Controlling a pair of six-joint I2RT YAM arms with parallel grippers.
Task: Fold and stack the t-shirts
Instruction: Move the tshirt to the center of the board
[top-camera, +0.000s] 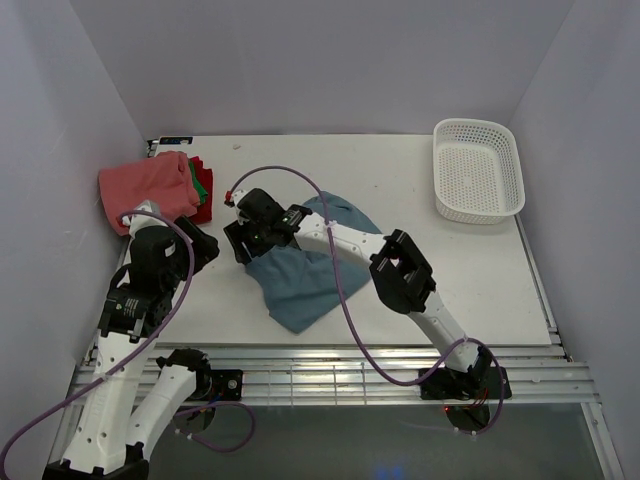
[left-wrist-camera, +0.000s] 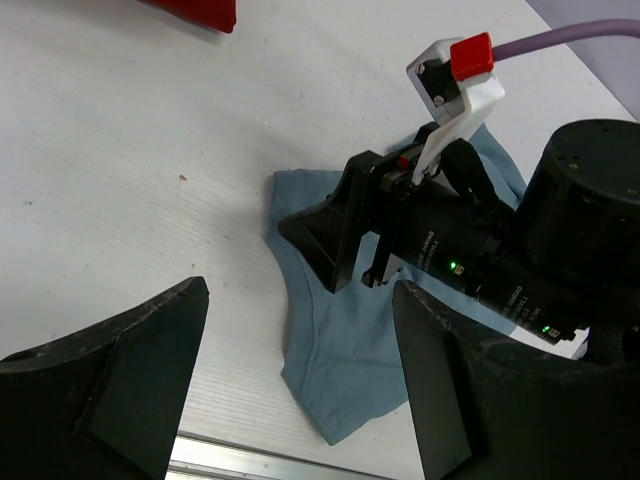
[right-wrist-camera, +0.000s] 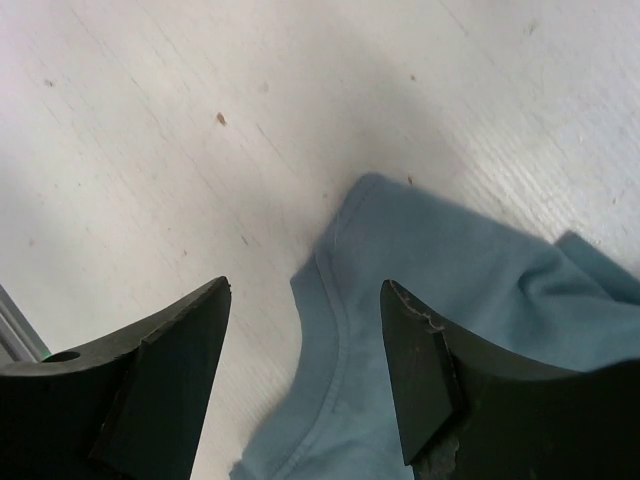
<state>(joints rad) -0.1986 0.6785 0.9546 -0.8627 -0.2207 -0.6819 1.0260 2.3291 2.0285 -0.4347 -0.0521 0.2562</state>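
Hovering above the blue t-shirt (top-camera: 305, 280), crumpled mid-counter (top-camera: 480, 270): right end effector (right-wrist-camera: 305, 300), partly open, empty; left end effector (left-wrist-camera: 300, 300) wide open, empty, just beside. Cloth looks soft, limp, light; pinch its curved seamed edge.

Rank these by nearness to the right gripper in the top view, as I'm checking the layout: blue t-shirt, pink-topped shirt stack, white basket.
1. blue t-shirt, table centre, just below the right gripper.
2. pink-topped shirt stack, back left.
3. white basket, back right.
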